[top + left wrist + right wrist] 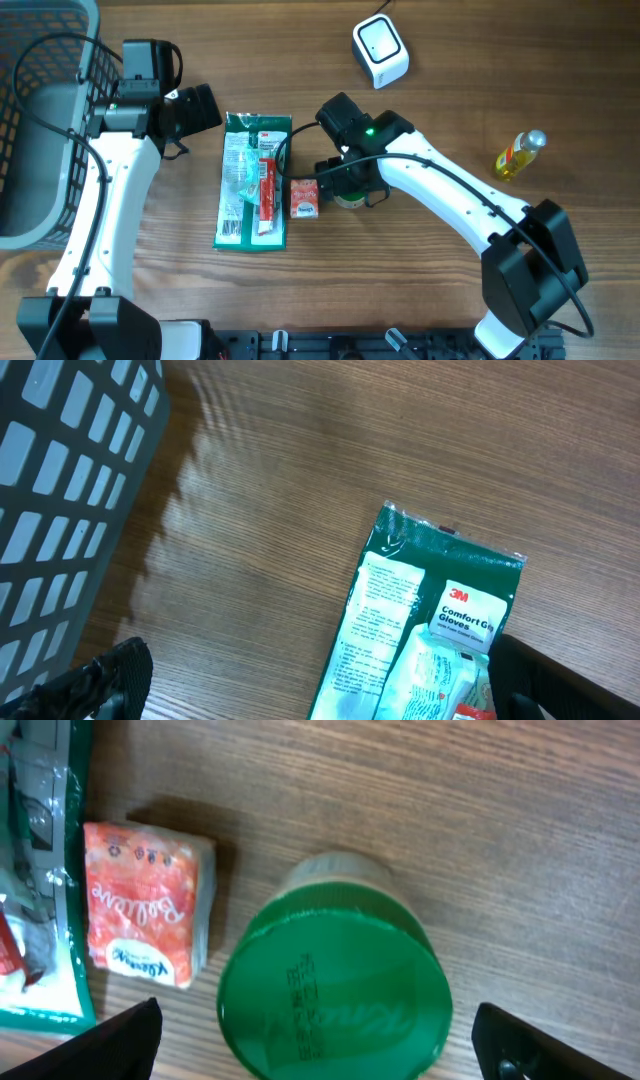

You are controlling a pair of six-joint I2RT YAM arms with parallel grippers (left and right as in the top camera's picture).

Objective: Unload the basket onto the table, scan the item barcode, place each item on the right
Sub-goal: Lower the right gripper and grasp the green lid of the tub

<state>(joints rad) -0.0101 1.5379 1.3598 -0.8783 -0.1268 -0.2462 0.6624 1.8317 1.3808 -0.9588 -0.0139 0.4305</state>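
A green-lidded jar (pixel 335 990) stands on the wooden table, mostly hidden under my right gripper (pixel 350 182) in the overhead view. In the right wrist view the right gripper (pixel 325 1055) is open, one finger on each side of the lid and apart from it. A white scanner (pixel 380 50) sits at the back. My left gripper (pixel 203 108) is open at the top left corner of a green glove pack (pixel 254 180). In the left wrist view the left gripper (pixel 320 705) holds nothing, and the glove pack (pixel 430 630) lies near its right finger.
A small orange packet (pixel 304 198) lies between the glove pack and the jar, and shows again as the orange packet (pixel 150 915) left of the lid. A grey basket (pixel 40 120) stands at the far left. A yellow bottle (pixel 520 155) stands at the right.
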